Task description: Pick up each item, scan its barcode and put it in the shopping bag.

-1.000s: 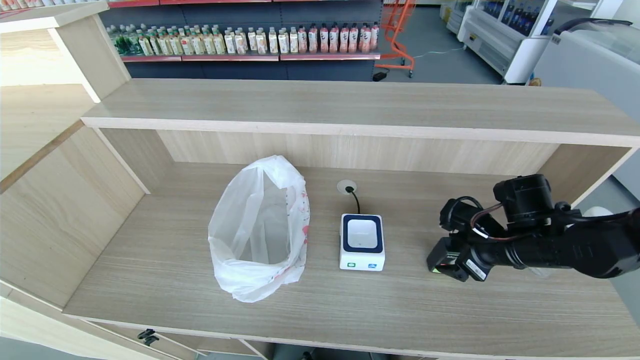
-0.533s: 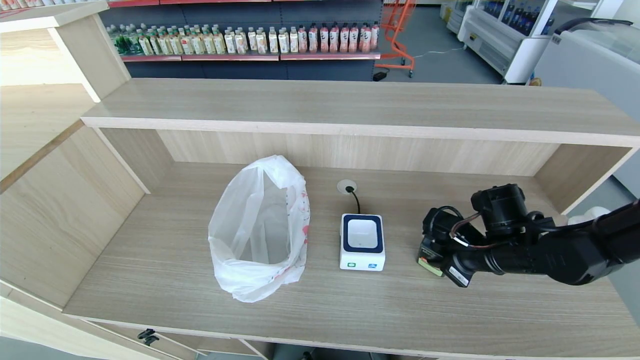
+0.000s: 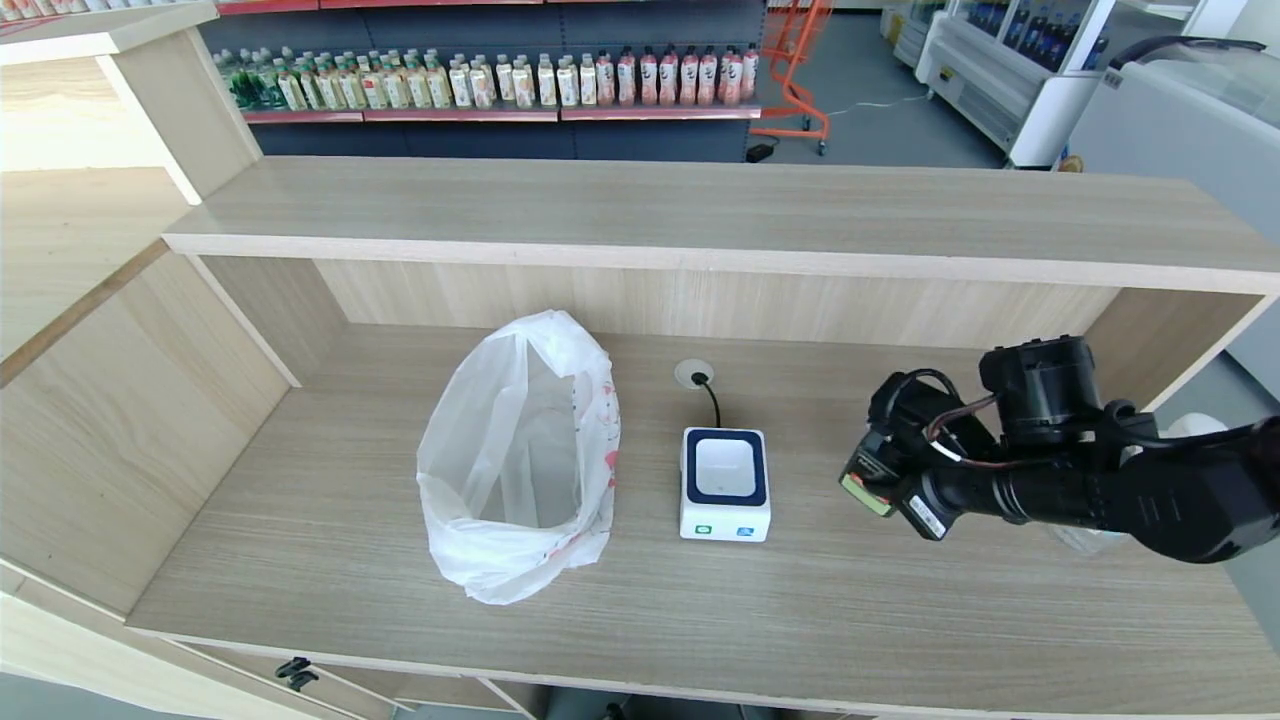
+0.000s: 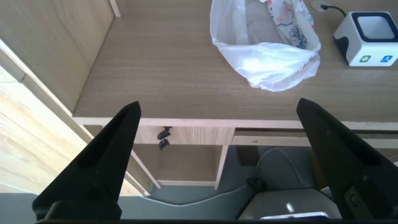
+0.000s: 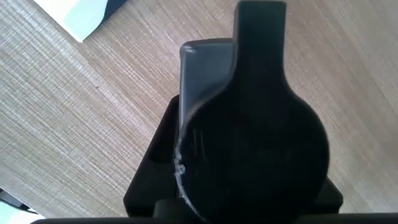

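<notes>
Left gripper first: we see its two dark fingers spread wide apart, held well above the height of the counter top, looking across its front edge. On the counter, toward the left, the shopping bag sits with its mouth gaping toward us. It is thin white plastic, crumpled at the near end, with a reddish print along its right side. Far behind it, past the raised ledge, a shelf holds a long row of bottles.

Just to the right of the bag, close but not touching, stands the scanner. We see a small white box with a dark blue frame around the window on its top. A black cable runs from its back to a round grommet set in the counter. An orange rack stands on the floor in the distance.

Further right, the right gripper is held over the counter on an arm that extends from the right edge. It points toward the scanner and is apart from it. It is clamped on the item, a small dark pack with a green and red end facing the scanner. We cannot tell what kind of product it is. Behind that arm, freezer cabinets line the far right.
</notes>
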### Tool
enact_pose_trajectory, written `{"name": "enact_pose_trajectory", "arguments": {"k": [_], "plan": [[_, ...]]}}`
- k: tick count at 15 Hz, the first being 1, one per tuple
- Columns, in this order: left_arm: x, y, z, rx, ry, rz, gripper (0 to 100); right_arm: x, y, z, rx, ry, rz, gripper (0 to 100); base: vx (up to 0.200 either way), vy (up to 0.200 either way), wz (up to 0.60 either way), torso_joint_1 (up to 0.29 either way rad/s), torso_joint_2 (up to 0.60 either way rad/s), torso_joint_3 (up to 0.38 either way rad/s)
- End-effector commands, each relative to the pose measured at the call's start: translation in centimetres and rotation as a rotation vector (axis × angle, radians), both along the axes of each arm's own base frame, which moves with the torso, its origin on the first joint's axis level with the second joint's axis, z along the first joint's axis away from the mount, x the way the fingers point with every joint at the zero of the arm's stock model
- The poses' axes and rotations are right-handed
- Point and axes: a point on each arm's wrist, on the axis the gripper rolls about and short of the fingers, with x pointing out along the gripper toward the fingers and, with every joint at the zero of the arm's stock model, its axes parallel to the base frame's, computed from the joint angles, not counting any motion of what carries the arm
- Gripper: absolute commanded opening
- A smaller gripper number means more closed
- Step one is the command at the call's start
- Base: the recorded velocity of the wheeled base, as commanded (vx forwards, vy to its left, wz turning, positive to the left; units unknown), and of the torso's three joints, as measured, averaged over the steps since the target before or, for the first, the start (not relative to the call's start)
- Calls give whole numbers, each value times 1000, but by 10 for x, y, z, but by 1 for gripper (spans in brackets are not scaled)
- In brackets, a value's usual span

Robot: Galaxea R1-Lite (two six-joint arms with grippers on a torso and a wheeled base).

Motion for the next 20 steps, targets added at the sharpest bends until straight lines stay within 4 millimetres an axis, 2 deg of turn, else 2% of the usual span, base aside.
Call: {"name": "enact_pose_trajectory", "arguments": {"k": [1, 2, 3, 4, 6, 8, 12, 14, 15, 16, 18, 20], "plan": [[0, 0, 0, 0, 2, 0, 100, -32, -28, 39, -49, -138, -110, 0, 0, 0, 0, 0, 0, 0], [0, 0, 0, 0, 2, 0, 100, -55, -55, 49, -185, -205, -143, 0, 0, 0, 0, 0, 0, 0], [0, 0, 0, 0, 2, 0, 100, -69, -71, 56, -293, -279, -148, 0, 0, 0, 0, 0, 0, 0], [0, 0, 0, 0, 2, 0, 100, -79, -81, 59, -397, -358, -148, 0, 0, 0, 0, 0, 0, 0], [0, 0, 0, 0, 4, 0, 100, -84, -82, 57, -436, -442, -70, 0, 0, 0, 0, 0, 0, 0], [0, 0, 0, 0, 2, 0, 100, -87, -80, 59, -631, -542, 145, 0, 0, 0, 0, 0, 0, 0], [0, 0, 0, 0, 2, 0, 100, -87, -63, 49, -877, -923, 859, 0, 0, 0, 0, 0, 0, 0], [0, 0, 0, 0, 2, 0, 100, -87, -48, 38, -896, -1154, 1133, 0, 0, 0, 0, 0, 0, 0], [0, 0, 0, 0, 2, 0, 100, -87, -43, 26, -854, -1171, 1207, 0, 0, 0, 0, 0, 0, 0], [0, 0, 0, 0, 2, 0, 100, -88, -40, 13, -809, -1291, 1326, 0, 0, 0, 0, 0, 0, 0], [0, 0, 0, 0, 2, 0, 100, -88, -34, 11, -806, -1366, 1373, 0, 0, 0, 0, 0, 0, 0], [0, 0, 0, 0, 2, 0, 100, -92, -17, 16, -789, -1474, 1439, 0, 0, 0, 0, 0, 0, 0]]}}
